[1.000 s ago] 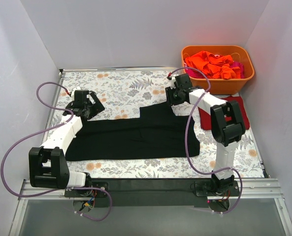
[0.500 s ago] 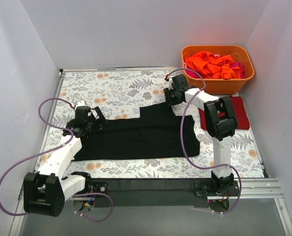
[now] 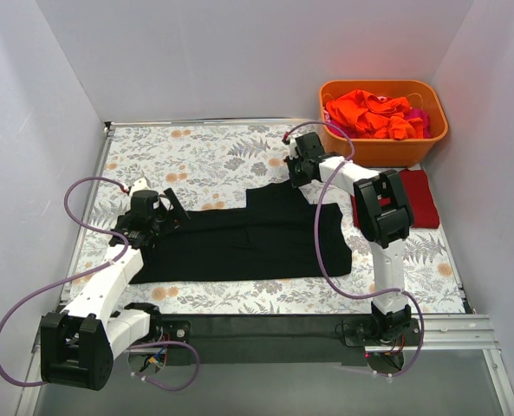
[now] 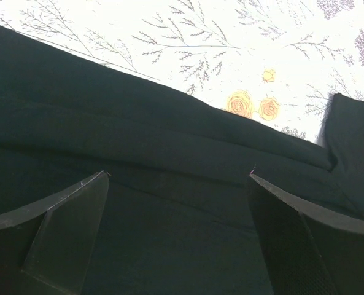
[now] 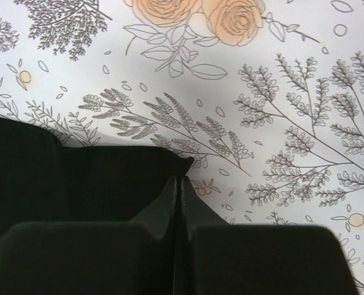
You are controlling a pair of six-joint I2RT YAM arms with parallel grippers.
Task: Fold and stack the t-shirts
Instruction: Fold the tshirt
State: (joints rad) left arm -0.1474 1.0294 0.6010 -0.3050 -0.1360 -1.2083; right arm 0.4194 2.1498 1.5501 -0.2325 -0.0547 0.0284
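Left gripper (image 4: 177, 177) has its fingers spread wide. The black t-shirt (image 3: 257, 238) lies flat right under them and fills the gap between both tips. Past the tips it's the leafy grey-and-orange tablecloth (image 3: 204, 156).

Right gripper (image 5: 178, 181) has its fingers pressed together, with a shirt corner right at the tips. Can't tell if any cloth is caught.

Plain white walls (image 3: 239, 52) box in the table. Beyond the right fingers, an orange tub (image 3: 387, 149) holds the orange t-shirts (image 3: 369, 111). A dark red t-shirt (image 3: 421, 198) lies flat off to their right.
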